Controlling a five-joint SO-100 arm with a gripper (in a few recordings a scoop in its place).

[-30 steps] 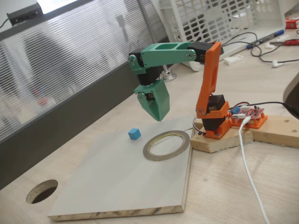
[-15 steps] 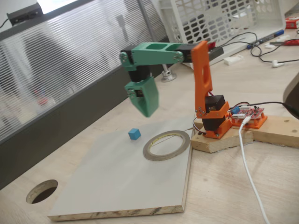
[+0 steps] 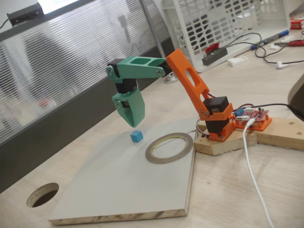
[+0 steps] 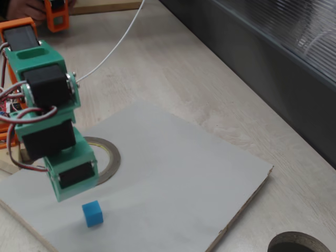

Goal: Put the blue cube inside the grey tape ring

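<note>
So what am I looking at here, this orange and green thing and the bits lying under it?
It is a small robot arm bolted to a wooden block. Both pictures come from cameras that stand still: one looks from the side, one looks down from close by. The green tip is its tool, hanging just above a little blue cube and holding nothing; it is shut. The cube and a flat grey tape ring lie apart on a pale board.

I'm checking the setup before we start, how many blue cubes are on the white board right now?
1. The blue cube sits on the white board, left of the grey tape ring in a fixed view, just below the gripper. Nothing suggests another is hidden.
</note>
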